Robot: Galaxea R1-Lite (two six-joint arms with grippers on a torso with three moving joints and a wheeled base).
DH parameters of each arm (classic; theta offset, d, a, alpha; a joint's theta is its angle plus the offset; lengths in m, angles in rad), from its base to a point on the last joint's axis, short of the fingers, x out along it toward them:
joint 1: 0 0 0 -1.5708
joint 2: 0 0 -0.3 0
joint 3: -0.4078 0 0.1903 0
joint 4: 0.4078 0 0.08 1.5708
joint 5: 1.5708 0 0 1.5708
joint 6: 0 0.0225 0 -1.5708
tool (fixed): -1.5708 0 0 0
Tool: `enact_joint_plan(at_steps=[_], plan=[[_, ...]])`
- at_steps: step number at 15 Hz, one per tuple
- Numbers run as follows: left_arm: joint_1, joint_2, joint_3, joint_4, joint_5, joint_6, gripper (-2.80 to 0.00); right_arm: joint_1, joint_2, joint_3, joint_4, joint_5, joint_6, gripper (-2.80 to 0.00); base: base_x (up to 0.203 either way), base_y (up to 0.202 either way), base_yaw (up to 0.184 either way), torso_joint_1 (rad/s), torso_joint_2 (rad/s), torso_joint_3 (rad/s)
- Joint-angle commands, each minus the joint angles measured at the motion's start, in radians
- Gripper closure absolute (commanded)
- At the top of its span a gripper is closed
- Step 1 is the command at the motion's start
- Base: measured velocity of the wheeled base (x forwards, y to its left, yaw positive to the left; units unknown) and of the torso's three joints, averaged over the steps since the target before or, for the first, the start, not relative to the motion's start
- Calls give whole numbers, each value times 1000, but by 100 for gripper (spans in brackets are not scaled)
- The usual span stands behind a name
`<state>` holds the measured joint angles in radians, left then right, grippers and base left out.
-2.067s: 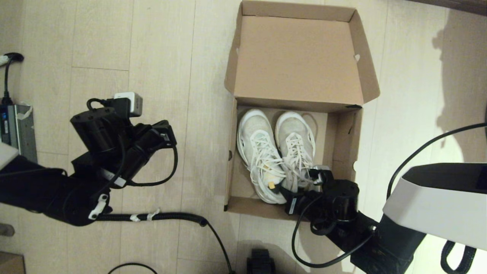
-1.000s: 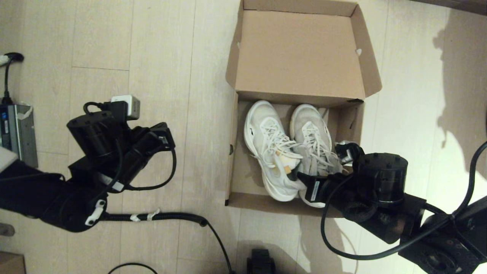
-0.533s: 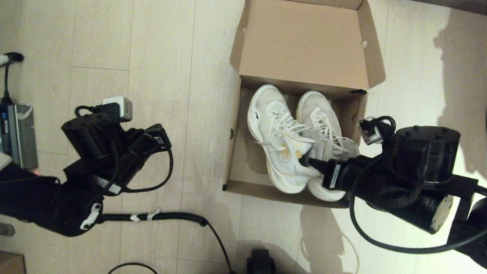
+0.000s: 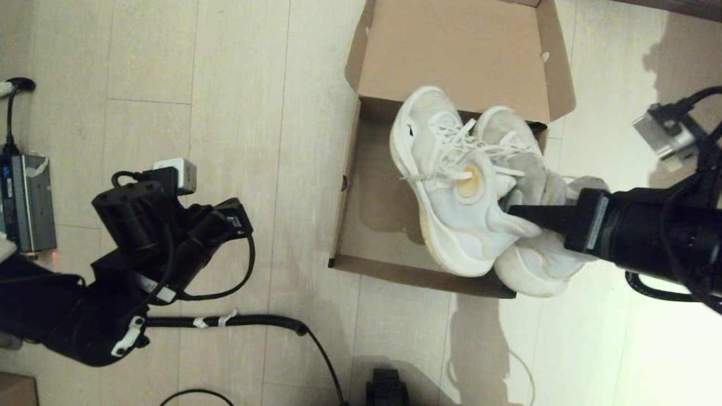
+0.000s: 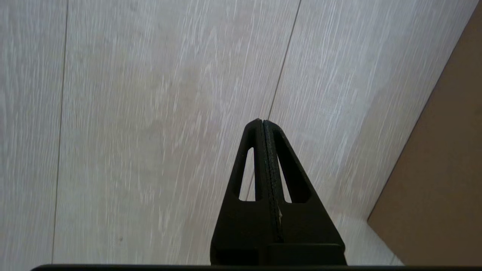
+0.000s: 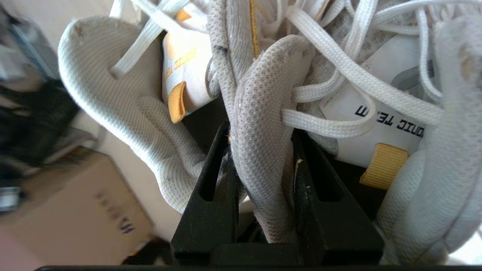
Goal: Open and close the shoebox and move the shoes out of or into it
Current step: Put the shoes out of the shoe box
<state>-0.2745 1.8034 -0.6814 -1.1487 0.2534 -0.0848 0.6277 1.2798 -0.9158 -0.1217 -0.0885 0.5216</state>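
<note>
The shoebox stands open on a pale wood-plank floor, its hinged lid folded back on the far side with the plain brown inside showing. To the robot's left, a grey power unit with a black cable lies at the edge of the head view, and a ribbed black hose runs along the floor near the robot. A corner of a small brown box shows at the lower left edge of that view.

The left end effector is clenched on nothing, its two fingers pressed flat together above bare floor, with the shoebox's brown side just beside it. That arm sits well apart from the shoes.

The right end effector reaches in from the robot's right and grasps the shoes by their inner collars, pinching the mesh fabric of both between its fingers. The pair hangs together, raised above the box's right half and tilted, with the heels overhanging the near right wall and corner. The box floor below and to the left lies bare. The shoes are off-white mesh with thick white soles, tangled white laces, yellow tabs and a white insole bearing dark printed letters.
</note>
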Motion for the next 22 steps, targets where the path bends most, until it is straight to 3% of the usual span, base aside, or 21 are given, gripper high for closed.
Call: enact_joint_plan(at_steps=[1, 6, 8, 10, 12, 16, 20, 22], plan=[[1, -10, 14, -5, 3, -18, 0, 1, -102, -55, 104, 1, 10, 0, 0, 0, 0, 0, 0, 0], [3, -23, 47, -6, 32, -35, 0, -33, -228, -137, 248, -10, -7, 0, 0, 0, 0, 0, 0, 0], [3, -30, 64, -6, 32, -37, 0, -88, -282, -130, 281, -12, -128, 0, 0, 0, 0, 0, 0, 0], [2, -32, 90, -6, 32, -48, 0, -197, -330, -99, 291, -13, -261, 0, 0, 0, 0, 0, 0, 0], [3, -42, 106, -6, 32, -53, 0, -299, -346, -78, 293, -13, -313, 0, 0, 0, 0, 0, 0, 0], [6, -62, 114, -6, 26, -88, 0, -500, -296, -62, 254, -12, -333, 0, 0, 0, 0, 0, 0, 0], [27, -48, 100, -6, 20, -95, 0, -727, -163, -87, 83, -11, -326, 0, 0, 0, 0, 0, 0, 0], [29, -46, 112, -6, 20, -97, 0, -799, -102, -97, 1, -11, -321, 0, 0, 0, 0, 0, 0, 0]])
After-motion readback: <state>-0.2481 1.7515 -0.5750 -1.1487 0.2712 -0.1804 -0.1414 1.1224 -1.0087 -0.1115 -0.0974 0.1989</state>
